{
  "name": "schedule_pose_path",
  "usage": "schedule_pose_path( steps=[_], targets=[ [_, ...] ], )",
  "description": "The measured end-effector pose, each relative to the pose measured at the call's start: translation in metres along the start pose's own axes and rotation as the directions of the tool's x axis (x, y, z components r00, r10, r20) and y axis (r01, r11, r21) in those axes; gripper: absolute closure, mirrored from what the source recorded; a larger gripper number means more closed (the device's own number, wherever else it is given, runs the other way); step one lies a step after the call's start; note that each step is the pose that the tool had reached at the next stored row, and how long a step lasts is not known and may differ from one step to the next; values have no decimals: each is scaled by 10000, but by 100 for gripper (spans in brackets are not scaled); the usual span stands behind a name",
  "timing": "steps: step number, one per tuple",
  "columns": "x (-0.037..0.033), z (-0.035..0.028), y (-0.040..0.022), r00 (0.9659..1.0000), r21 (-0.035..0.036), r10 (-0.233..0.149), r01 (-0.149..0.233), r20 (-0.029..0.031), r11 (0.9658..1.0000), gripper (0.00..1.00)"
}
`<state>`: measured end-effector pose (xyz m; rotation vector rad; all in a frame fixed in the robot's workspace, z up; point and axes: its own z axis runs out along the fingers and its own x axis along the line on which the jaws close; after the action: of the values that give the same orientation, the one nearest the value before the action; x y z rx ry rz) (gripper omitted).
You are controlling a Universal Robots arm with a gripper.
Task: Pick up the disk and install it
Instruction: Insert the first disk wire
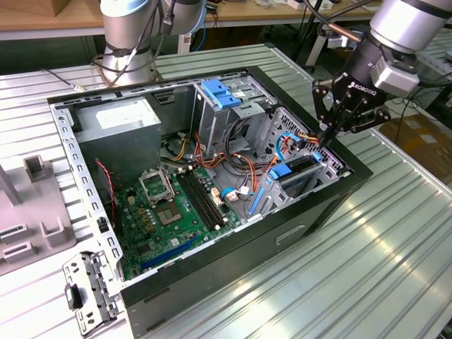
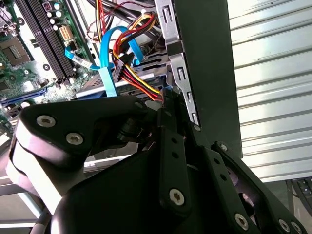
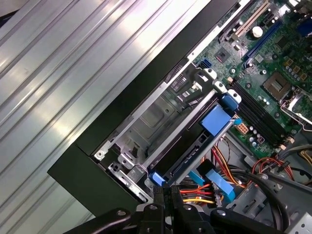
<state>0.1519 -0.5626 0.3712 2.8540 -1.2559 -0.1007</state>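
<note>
End effector: I see my end effector (image 1: 329, 134) at the right of the exterior view, its tips pressed together and down at the rear edge of the disk, beside the cable bundle; I cannot tell whether they pinch the blue carrier or just push on it

Disk: the disk (image 1: 300, 169) sits in the drive cage (image 3: 161, 122) at the right-centre of the exterior view, inside the open computer case (image 1: 339, 194); in the first wrist view it runs diagonally through the middle of the frame, its blue carrier tab (image 3: 217, 119) toward the motherboard (image 1: 176, 208)

Progress: I judge the disk mostly seated in its bay, though I cannot confirm it has latched

Cables: the red, yellow and orange wires (image 2: 134, 73) and the flat blue cable (image 2: 105, 68) lie just beside my fingertips

Risk: if I press off-axis, the carrier could jam in the cage rails; my tips could also snag or pinch the wires, straining their connectors

Tabletop: the ribbed metal tabletop (image 1: 395, 240) carries the case
</note>
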Motion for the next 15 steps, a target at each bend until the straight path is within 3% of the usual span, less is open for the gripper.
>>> schedule_pose_path(
  steps=[15],
  targets=[
    [-59,6,67,10000,-1,0,0,-1,10000,83]
  ],
)
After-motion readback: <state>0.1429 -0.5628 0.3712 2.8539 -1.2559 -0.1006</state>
